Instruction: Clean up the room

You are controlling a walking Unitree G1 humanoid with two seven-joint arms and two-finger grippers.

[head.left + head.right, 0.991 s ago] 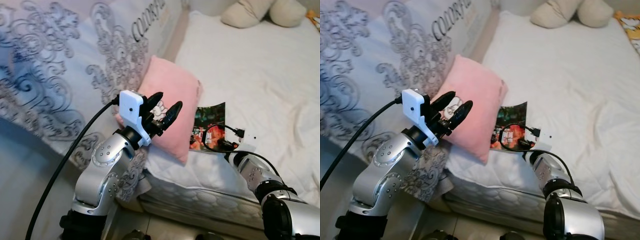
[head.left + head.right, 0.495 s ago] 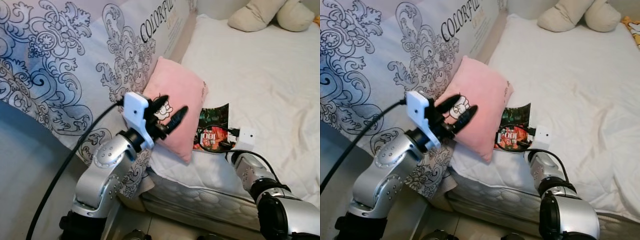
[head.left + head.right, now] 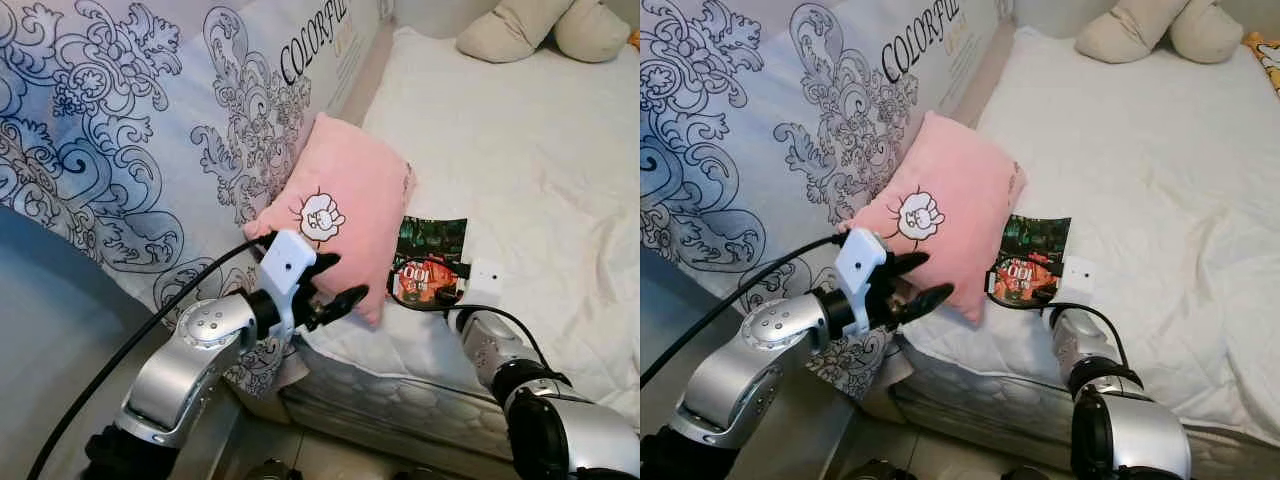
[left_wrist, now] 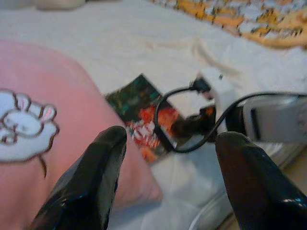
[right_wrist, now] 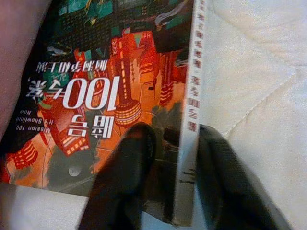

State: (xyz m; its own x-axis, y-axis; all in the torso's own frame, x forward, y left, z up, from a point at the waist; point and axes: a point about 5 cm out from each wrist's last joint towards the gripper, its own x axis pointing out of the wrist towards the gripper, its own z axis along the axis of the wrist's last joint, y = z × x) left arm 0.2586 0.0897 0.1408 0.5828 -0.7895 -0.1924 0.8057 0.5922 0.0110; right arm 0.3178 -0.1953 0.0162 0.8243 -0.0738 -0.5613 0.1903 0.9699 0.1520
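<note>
1. Right gripper (image 5: 168,184) at near edge of bed; its two black fingers straddle the spine edge of a glossy dark-green-and-orange paperback book (image 5: 110,81), one finger on the cover, the other on the sheet beside it. Gap approx. one book-edge wide; can't tell if it's pinching yet.
2. Left gripper (image 3: 335,285) hangs w/ fingers spread wide, nothing between them, just below the lower corner of a soft pink square cushion (image 3: 345,200) w/ a white cartoon rabbit patch.
3. Book lies flat on the white quilted mattress (image 3: 500,150), touching the cushion's right side, close to the bed's near edge.
4. Cushion leans against a white-and-blue duvet w/ black scroll pattern (image 3: 120,130) on the left.
5. Cream plush toy (image 3: 1140,30) at far end of the bed, well apart.
6. Wide stretch of rumpled sheet lies beyond the book.
</note>
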